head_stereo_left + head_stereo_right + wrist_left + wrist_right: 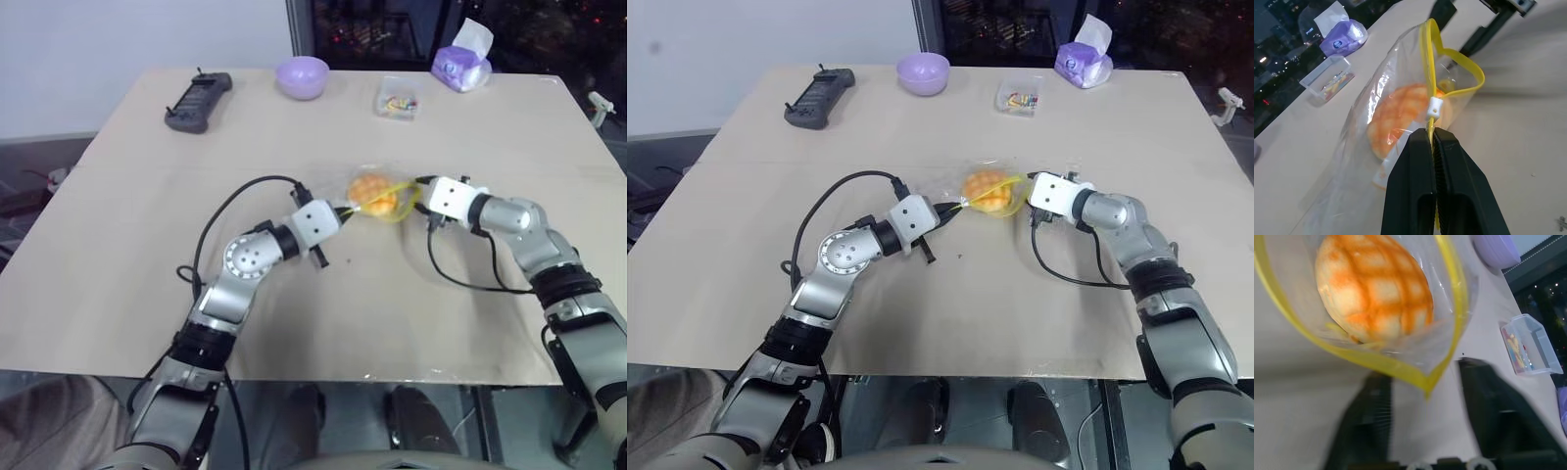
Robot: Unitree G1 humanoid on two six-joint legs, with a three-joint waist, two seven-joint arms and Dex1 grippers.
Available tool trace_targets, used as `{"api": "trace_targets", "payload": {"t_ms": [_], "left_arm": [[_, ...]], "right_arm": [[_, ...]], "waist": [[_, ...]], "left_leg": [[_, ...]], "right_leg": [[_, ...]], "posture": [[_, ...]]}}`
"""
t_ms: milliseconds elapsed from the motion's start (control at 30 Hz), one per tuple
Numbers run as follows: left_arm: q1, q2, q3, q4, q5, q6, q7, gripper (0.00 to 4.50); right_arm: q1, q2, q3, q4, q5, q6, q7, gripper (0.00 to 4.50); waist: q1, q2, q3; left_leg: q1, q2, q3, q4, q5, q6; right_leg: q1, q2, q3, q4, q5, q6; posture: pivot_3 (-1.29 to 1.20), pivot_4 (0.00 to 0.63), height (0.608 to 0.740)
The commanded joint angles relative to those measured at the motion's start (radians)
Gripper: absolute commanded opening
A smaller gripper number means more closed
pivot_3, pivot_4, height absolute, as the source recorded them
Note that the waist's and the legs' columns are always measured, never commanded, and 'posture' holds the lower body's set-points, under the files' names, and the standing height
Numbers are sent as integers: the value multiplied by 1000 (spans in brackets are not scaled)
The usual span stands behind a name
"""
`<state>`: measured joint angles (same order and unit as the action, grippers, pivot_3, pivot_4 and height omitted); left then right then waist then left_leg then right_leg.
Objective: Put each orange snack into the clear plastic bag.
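The orange snack (1376, 289), a domed bun with a criss-cross top, lies inside the clear plastic bag (1359, 161) at the middle of the table. The bag's yellow seal strip (1454, 58) gapes in a loop. My left gripper (1432, 142) is shut on that strip beside the white slider and holds the bag's left end (345, 209). From the right, my right gripper (1425, 377) faces the bag's mouth. It is open, its fingers (1484, 396) stand either side of the mouth's lower corner, and nothing is pinched between them.
Along the far edge of the tan table (118, 294) stand a black controller (199, 101), a purple bowl (302, 76), a small clear box of coloured bits (396, 99) and a purple tissue pack (462, 64). Black cables loop from both wrists.
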<state>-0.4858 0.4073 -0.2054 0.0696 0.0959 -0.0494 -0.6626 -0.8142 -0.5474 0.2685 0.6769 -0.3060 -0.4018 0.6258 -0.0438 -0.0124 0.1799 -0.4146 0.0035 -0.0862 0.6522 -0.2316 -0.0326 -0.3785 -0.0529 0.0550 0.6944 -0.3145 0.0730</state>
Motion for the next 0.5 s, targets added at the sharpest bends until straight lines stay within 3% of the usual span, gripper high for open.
{"api": "trace_targets", "payload": {"t_ms": [33, 67, 500], "left_arm": [[-3, -2, 4, -29, 0, -17, 12, 0], [-3, -2, 4, -28, 0, -17, 13, 0], [-67, 30, 41, 49, 38, -72, 80, 0]], "right_arm": [[-34, 0, -15, -11, 9, -22, -6, 316], [-34, 0, -16, -10, 9, -22, -6, 58], [-22, -117, -74, -150, 72, 44, 91, 58]], "waist": [[0, 0, 0], [0, 0, 0], [2, 0, 0]], "left_leg": [[0, 0, 0, 0, 0, 0], [0, 0, 0, 0, 0, 0], [0, 0, 0, 0, 0, 0]], "right_leg": [[0, 0, 0, 0, 0, 0], [0, 0, 0, 0, 0, 0], [0, 0, 0, 0, 0, 0]], "posture": [[0, 150, 740], [0, 150, 740], [0, 150, 740]]}}
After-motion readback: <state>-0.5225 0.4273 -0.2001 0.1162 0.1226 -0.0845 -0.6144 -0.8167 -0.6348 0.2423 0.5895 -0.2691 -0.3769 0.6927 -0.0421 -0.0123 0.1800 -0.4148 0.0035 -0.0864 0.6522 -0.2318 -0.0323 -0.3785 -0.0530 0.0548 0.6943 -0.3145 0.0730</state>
